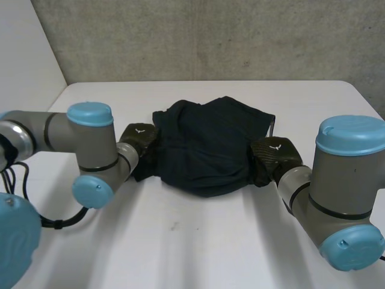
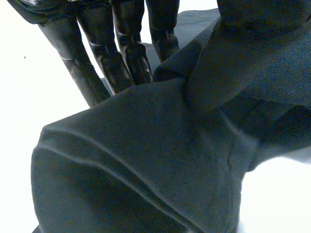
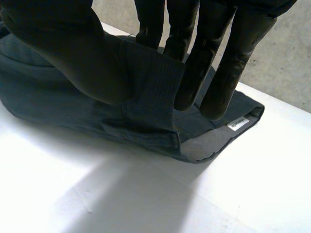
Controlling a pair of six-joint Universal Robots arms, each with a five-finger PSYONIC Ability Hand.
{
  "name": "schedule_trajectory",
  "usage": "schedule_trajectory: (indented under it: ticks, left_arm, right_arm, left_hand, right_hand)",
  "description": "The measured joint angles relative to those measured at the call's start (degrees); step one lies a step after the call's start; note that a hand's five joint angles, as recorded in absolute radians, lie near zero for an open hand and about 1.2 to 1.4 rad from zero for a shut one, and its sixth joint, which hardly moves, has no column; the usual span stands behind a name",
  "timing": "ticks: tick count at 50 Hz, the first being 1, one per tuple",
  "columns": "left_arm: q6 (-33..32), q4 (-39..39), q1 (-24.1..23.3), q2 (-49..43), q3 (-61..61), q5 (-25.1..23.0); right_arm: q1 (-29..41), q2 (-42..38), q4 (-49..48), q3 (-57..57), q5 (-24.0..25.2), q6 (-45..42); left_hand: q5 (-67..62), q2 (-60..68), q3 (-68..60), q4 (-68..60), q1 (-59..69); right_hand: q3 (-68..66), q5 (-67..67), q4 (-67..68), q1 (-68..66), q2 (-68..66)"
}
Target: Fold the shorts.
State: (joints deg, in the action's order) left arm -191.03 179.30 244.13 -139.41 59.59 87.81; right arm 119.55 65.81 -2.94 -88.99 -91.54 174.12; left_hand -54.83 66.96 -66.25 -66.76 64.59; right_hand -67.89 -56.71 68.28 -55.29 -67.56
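On the left, my left hand (image 1: 139, 137) is at the left edge of the dark shorts (image 1: 207, 147). In its wrist view the straight fingers (image 2: 121, 53) go in under a raised fold of the cloth, which is gathered tight above them, so I read this hand as gripping the shorts. The shorts lie bunched in the middle of the white table (image 1: 198, 241), between both hands. On the right, my right hand (image 1: 275, 153) holds the right edge. Its thumb (image 3: 63, 53) and straight fingers pinch a fold between them, near a small white label (image 3: 238, 124).
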Motion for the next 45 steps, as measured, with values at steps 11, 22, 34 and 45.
schedule_trajectory:
  ticks: [11, 22, 34, 45]
  left_arm:
    - [0.1, -12.5, 0.2, 20.4, 16.2, -0.2]
    - [-6.9, -26.3, 1.2, 41.0, 34.2, -0.3]
    - [-13.3, -26.1, 4.0, 33.4, 34.5, 0.5]
    - [-11.3, -18.4, 6.4, 19.4, 20.6, 2.5]
  right_arm:
    - [-0.6, 4.2, 4.9, 0.3, 1.1, -15.7]
    - [-0.4, 13.7, 19.7, -0.4, 2.7, -29.3]
    - [0.0, 8.2, 24.7, 4.1, 6.7, -24.6]
    - [0.3, -6.9, 9.9, 11.7, -1.0, -11.6]
  left_hand:
    - [-0.1, 1.4, -1.5, -2.1, 0.0]
    - [-0.1, 1.4, -1.7, -2.1, 0.0]
    - [-0.1, 1.5, -1.9, -2.1, 0.0]
    - [24.4, -27.3, 26.3, 27.2, -28.1]
  right_hand:
    - [0.0, 0.0, 0.0, 0.0, 0.0]
    - [0.0, 0.0, 0.0, 0.0, 0.0]
    - [0.0, 0.0, 0.0, 0.0, 0.0]
    - [0.0, 0.0, 0.0, 0.0, 0.0]
